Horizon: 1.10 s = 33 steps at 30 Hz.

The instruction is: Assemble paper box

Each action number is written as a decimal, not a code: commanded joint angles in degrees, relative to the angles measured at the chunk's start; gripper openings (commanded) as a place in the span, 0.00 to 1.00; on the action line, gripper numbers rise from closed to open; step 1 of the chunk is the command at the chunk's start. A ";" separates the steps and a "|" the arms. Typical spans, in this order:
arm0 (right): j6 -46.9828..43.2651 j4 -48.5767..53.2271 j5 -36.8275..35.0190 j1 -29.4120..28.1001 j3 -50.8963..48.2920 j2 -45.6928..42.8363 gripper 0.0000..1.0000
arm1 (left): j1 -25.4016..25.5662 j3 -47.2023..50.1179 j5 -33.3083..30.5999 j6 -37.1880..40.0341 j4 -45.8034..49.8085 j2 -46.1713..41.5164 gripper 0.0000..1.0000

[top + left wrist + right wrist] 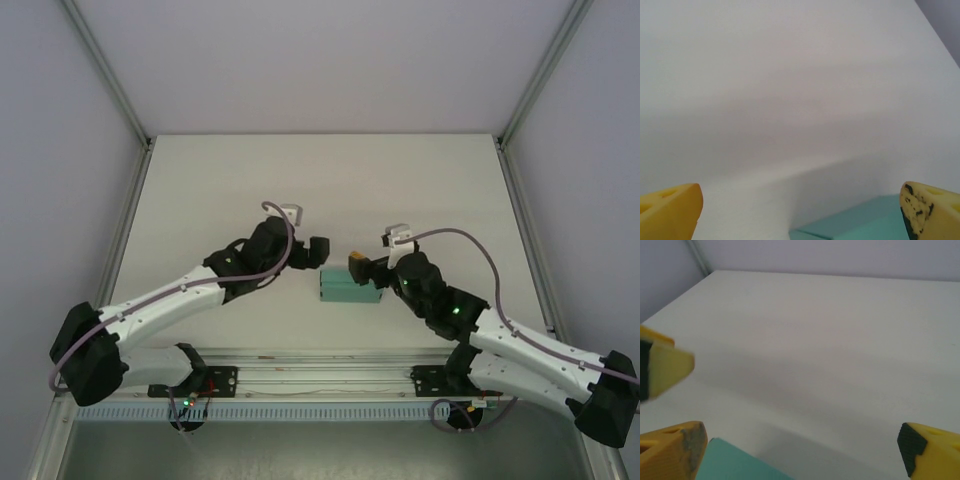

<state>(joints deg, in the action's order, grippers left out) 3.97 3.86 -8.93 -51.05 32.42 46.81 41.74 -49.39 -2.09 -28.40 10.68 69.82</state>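
Teal-green and thin-walled, the small rectangular paper box [350,289] lies folded on the white table [320,180] in the top view, a little toward the near edge and between the two arms. The left gripper [318,250] hangs just beyond its upper left corner, and the right gripper [362,265] sits at its upper right edge. Contact cannot be made out from here. In the left wrist view, the left gripper [800,212] has its yellow fingers [670,210] spread wide at the bottom corners, with nothing between them. The paper box [865,222] shows as a teal corner low in the gap, nearer the right-hand finger and below the tips. In the right wrist view, the right gripper [800,450] is likewise spread wide, its fingers [930,450] at the bottom corners. The paper box [735,465] pokes in just beside the left-hand finger, unclamped. A yellow black-faced wedge [662,367] juts in from the left edge above it.
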 commanded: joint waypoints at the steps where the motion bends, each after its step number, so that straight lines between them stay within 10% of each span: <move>1: -9.99 8.89 9.26 0.31 4.64 1.72 1.00 | -3.06 -0.95 -4.37 0.89 6.16 -1.81 1.00; 11: -33.42 25.62 21.76 1.08 15.29 15.79 1.00 | -6.84 1.57 -2.38 0.54 8.61 -3.27 1.00; 23: -47.49 27.87 17.91 5.41 18.28 26.40 0.99 | -7.55 5.38 -0.71 -0.17 8.93 -3.76 1.00; 33: -44.54 27.80 15.91 5.52 19.30 33.06 0.70 | -8.21 5.97 -1.32 0.39 9.34 -4.83 1.00</move>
<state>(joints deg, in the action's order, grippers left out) -41.45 30.68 9.21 -45.58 49.84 79.29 34.06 -44.40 -3.18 -28.42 18.68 66.54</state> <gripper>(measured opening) 0.719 0.998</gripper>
